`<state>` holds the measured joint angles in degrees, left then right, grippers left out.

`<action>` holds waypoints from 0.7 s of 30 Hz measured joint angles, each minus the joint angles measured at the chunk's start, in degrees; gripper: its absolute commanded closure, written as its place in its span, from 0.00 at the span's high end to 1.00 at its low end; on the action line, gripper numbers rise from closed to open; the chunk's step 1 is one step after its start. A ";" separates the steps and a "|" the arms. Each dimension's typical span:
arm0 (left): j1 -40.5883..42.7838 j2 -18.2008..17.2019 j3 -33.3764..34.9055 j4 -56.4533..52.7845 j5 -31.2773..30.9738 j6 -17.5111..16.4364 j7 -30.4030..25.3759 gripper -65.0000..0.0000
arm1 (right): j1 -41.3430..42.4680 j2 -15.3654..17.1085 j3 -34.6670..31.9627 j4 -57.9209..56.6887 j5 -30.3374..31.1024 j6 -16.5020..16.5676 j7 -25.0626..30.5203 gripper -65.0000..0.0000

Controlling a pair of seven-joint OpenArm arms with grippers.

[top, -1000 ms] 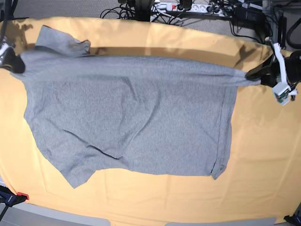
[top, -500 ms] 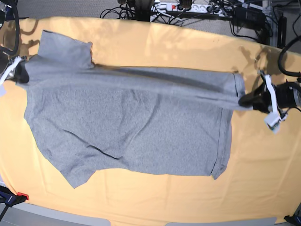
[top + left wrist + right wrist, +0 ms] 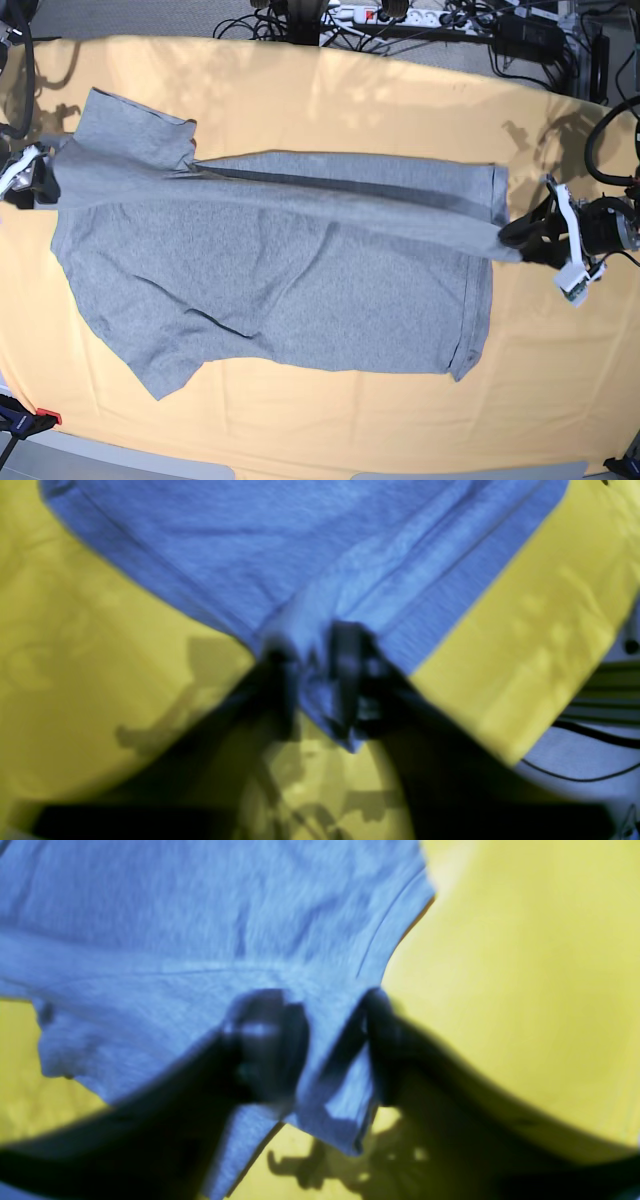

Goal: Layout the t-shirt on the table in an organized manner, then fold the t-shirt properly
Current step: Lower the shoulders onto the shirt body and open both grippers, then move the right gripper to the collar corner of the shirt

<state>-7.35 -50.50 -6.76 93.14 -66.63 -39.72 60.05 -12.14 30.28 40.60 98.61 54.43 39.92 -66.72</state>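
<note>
The grey t-shirt (image 3: 280, 260) lies spread plain side up on the table (image 3: 330, 90), which is covered in yellow-orange cloth. A folded band runs along the shirt's far edge. My left gripper (image 3: 520, 235) is at the hem corner on the right. In the left wrist view its fingers (image 3: 350, 680) stand apart, with the shirt corner (image 3: 320, 715) lying between them. My right gripper (image 3: 40, 172) is at the shoulder end on the left. The right wrist view shows that gripper (image 3: 325, 1045) partly open, loose shirt cloth (image 3: 175, 915) draped between the fingers.
Cables and a power strip (image 3: 400, 15) lie beyond the table's far edge. A clamp (image 3: 30, 418) sits at the front left corner. The table edge and floor cables (image 3: 590, 730) show at the right of the left wrist view.
Both grippers came toward the near side and lowered the shirt's far edge, which now lies as a band over the body. Both sets of jaws went from shut to parted.
</note>
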 measured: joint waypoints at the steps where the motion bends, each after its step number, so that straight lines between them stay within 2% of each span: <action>1: -0.28 -0.04 0.00 0.00 -0.09 0.00 0.26 0.65 | -0.02 0.39 0.00 0.00 0.00 0.00 0.00 0.63; 3: -0.24 -0.09 0.00 0.00 -0.28 0.00 0.63 0.76 | -0.04 0.87 0.11 0.00 -0.04 -0.02 -0.52 0.62; 6: -0.13 0.02 0.00 0.00 -0.22 0.00 1.44 0.76 | -0.04 1.66 0.11 0.00 0.79 -0.04 -4.72 0.62; 10: 0.11 0.00 0.00 0.00 -0.22 -0.02 1.46 0.76 | -0.90 1.36 0.46 0.00 11.52 -0.04 -14.32 0.62; 13: 0.20 0.02 0.00 0.00 -0.22 0.00 1.44 0.76 | -3.52 0.76 0.46 0.00 17.68 -0.04 -13.94 0.62; 21: 0.17 0.00 0.00 -0.04 -0.26 -0.02 1.44 0.76 | -11.06 -2.86 1.16 0.00 17.49 -0.02 -14.34 0.62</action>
<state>-7.18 -50.50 -6.76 93.10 -66.89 -39.75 61.49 -23.20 27.42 41.76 98.61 71.92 39.90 -81.06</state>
